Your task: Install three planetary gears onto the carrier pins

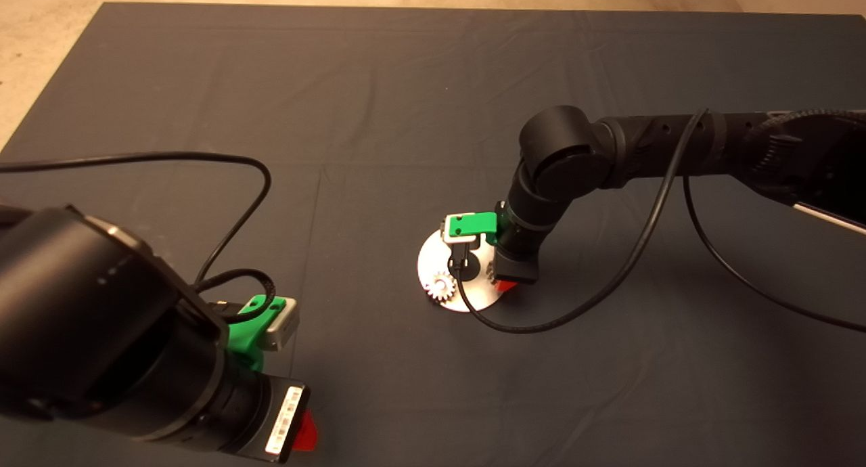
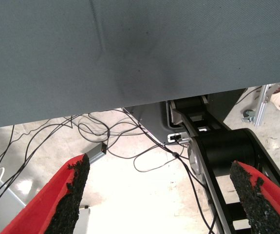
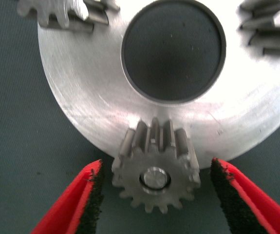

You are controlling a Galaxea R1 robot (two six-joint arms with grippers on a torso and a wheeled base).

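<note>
Over the silver disc (image 3: 81,97), the right claw (image 3: 152,195) hangs spread wide, gripping nothing, its pads (image 3: 93,200) clear of a gear (image 3: 154,168) seated on a pin (image 3: 155,178), two more gears (image 3: 62,12) across the disc's hole, while the left claw (image 2: 161,200) waits open off the mat's (image 1: 379,88) near-left edge.

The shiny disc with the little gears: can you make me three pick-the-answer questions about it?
1. Where is the right gripper?
A. over the disc
B. off the mat
C. beside the left gripper

2. How many gears sit on the disc?
A. one
B. three
C. five

3. The right gripper's fingers are:
A. shut on a gear
B. open around a gear
C. holding a cable

Answers: 1 A, the head view shows it above the disc. 2 B, the right wrist view shows three. 3 B, gaps show on both sides of the gear.
</note>
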